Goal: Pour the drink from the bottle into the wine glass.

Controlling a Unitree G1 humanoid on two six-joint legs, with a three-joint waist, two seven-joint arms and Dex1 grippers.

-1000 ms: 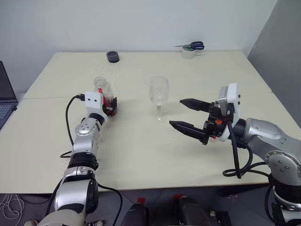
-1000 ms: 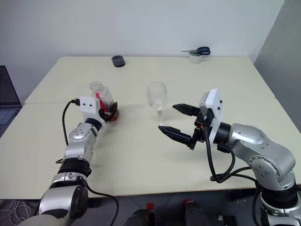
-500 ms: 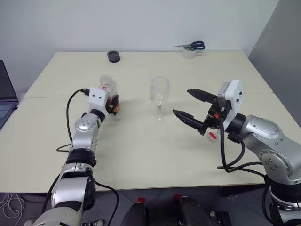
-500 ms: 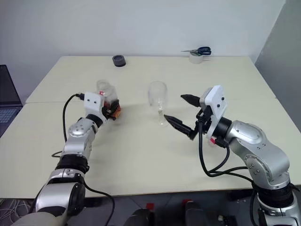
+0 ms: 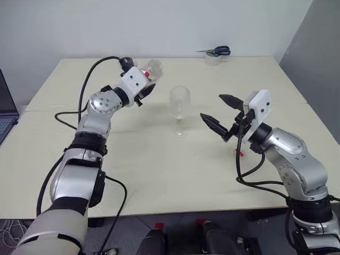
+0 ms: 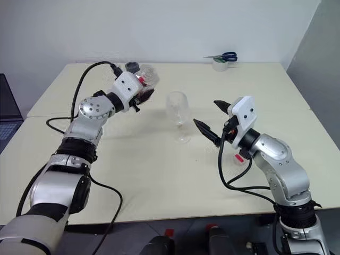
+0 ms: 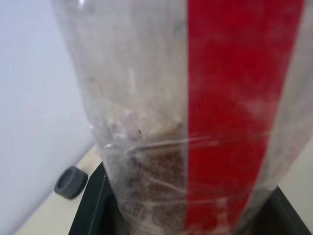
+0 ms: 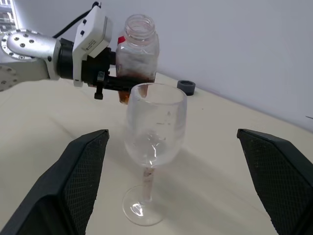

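We hold the bottle [image 8: 138,51] clamped low in the left tool [image 6: 139,94], raised above the table [image 5: 159,159] beside the wine glass [image 5: 180,110]. The right tool [image 5: 222,112] stands apart near the stem. Thin plastic flexes; glass is fragile, so steady its stem.

Clear bottle [image 8: 138,54] with red label strip [image 7: 234,107]; reddish-brown drink [image 8: 128,95]. Clear wine glass [image 5: 180,103]. Cream worktop [image 5: 159,164]; black fingers [image 5: 212,124].

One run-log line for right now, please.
left gripper: shut on bottle, lifted, uncapped | right gripper: open, beside wine glass | wine glass: upright on table | pour: not started
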